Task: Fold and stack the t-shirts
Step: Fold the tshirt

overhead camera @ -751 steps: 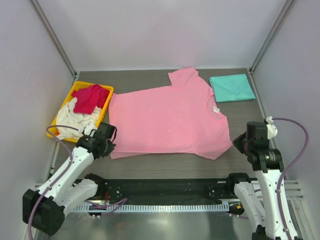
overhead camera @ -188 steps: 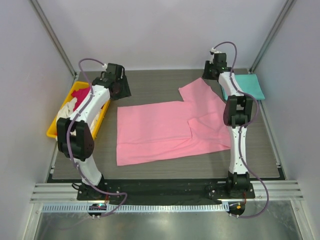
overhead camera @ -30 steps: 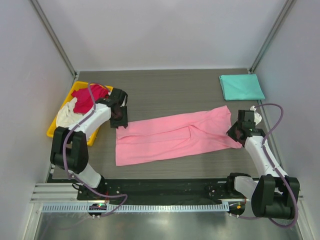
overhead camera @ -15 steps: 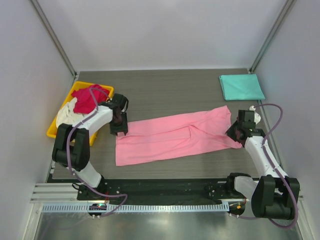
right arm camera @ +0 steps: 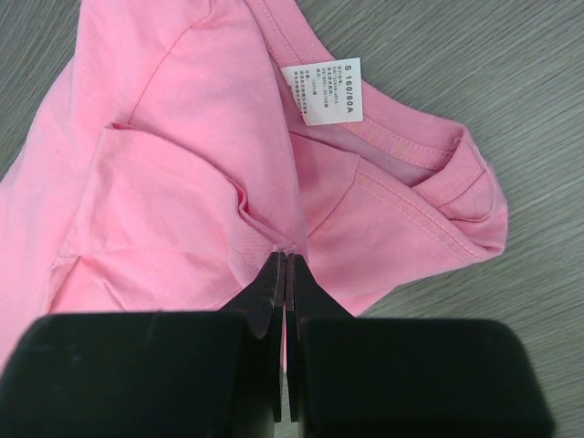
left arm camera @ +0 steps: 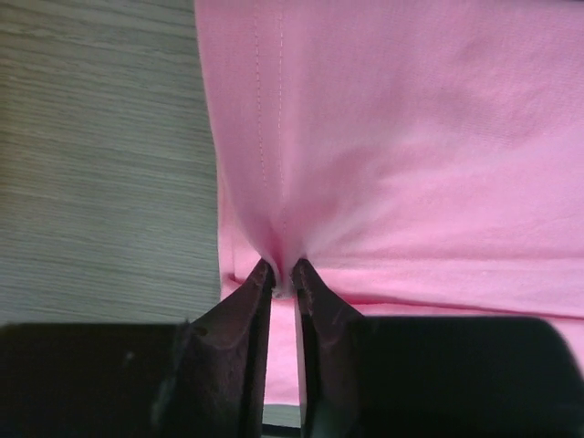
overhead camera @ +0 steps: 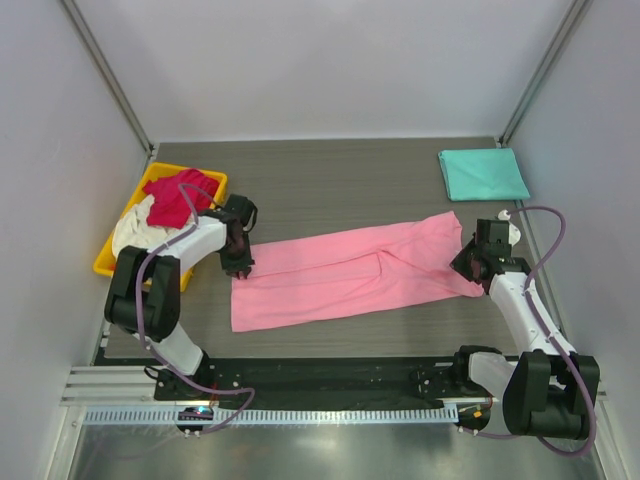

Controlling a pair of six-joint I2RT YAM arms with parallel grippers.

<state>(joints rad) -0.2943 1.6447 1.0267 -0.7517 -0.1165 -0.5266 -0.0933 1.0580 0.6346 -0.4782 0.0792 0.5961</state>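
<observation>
Top view: the pink t-shirt (overhead camera: 350, 275) lies folded into a long band across the middle of the table (overhead camera: 330, 180), running from about 8 o'clock up toward 3 o'clock. The left pincer (overhead camera: 240, 262) sits on the band's 9 o'clock end, at its far corner. The right pincer (overhead camera: 468, 268) sits on the 3 o'clock end. A folded teal t-shirt (overhead camera: 484, 173) lies flat at 2 o'clock, well apart from the pink one. At 9 to 10 o'clock stands a yellow bin (overhead camera: 108, 262) holding a crumpled crimson t-shirt (overhead camera: 178, 197) on top of a cream t-shirt (overhead camera: 132, 237).

Left wrist view: the left pincer (left arm camera: 281, 271) is clenched on the pink t-shirt (left arm camera: 411, 164). Its dark fingers (left arm camera: 245, 310) stand nearly together, with a pucker of cloth gathered at their tips, just beside the stitched hem. Bare table (left arm camera: 100, 164) shows at 9 o'clock of the hem.

Right wrist view: the right pincer (right arm camera: 286, 258) is clamped tight on the pink t-shirt (right arm camera: 164, 182), its jaws pressed together on a small ridge of bunched cloth. At 12 o'clock of the tips a white size label (right arm camera: 322, 89) lies face up. The collar (right arm camera: 456, 173) curves round at 2 o'clock, resting on the table (right arm camera: 474, 64).
</observation>
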